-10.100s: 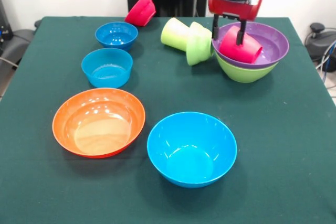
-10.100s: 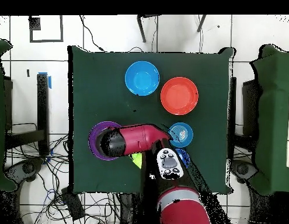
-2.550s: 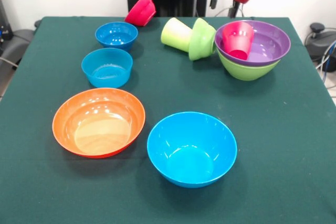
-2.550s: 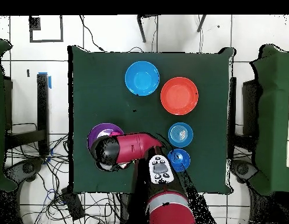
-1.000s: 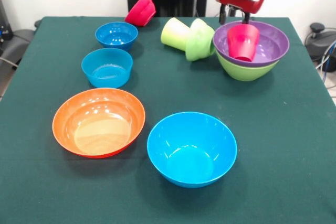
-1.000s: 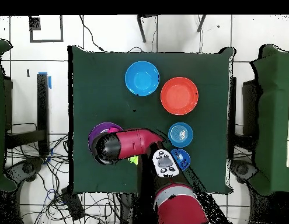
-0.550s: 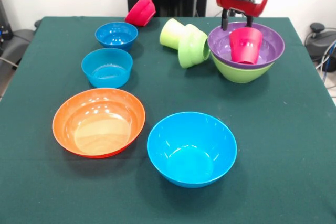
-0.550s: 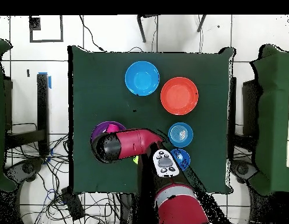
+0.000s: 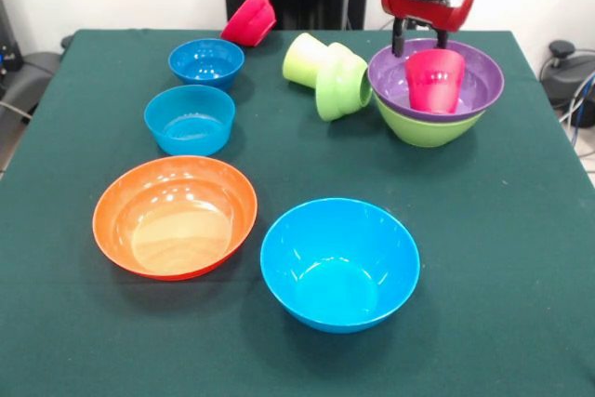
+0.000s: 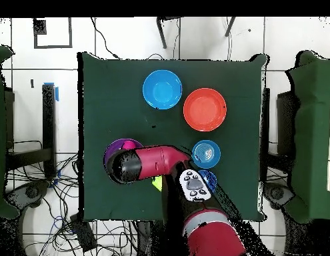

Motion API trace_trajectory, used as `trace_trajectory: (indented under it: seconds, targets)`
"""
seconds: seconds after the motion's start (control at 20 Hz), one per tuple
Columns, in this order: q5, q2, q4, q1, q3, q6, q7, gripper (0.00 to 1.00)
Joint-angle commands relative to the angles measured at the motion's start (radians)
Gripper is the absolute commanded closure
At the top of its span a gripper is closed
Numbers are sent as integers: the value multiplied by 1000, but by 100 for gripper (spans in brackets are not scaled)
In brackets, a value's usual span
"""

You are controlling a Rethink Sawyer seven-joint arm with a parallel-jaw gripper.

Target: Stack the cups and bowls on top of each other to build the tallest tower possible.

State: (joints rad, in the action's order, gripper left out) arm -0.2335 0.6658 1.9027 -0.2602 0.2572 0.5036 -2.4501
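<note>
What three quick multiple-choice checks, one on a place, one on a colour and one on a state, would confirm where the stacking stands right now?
1. Where does the red cup sit?
A. inside the purple bowl
B. inside the orange bowl
C. on the bare table

2. What colour is the large bowl under the purple one?
A. orange
B. lime green
C. light blue

3. How does the lime green cup lie?
A. upright, alone
B. upside down on the tower
C. on its side, against the small lime green bowl

Answers: 1 A, the cup stands within the purple rim below the gripper. 2 B, a green wall shows under the purple rim. 3 C, it lies tipped on the cloth touching that bowl.
</note>
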Motion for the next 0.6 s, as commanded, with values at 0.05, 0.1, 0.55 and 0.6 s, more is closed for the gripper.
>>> trace_trajectory:
  seconds: [0.05, 0.1, 0.55, 0.6]
  targets:
    - [-17, -10, -19, -32, 110, -10, 82, 0]
    - [-13, -8, -19, -37, 117, -4, 84, 0]
    - [7, 4, -47, -71, 155, 63, 95, 0]
    - [9, 4, -53, -73, 159, 71, 96, 0]
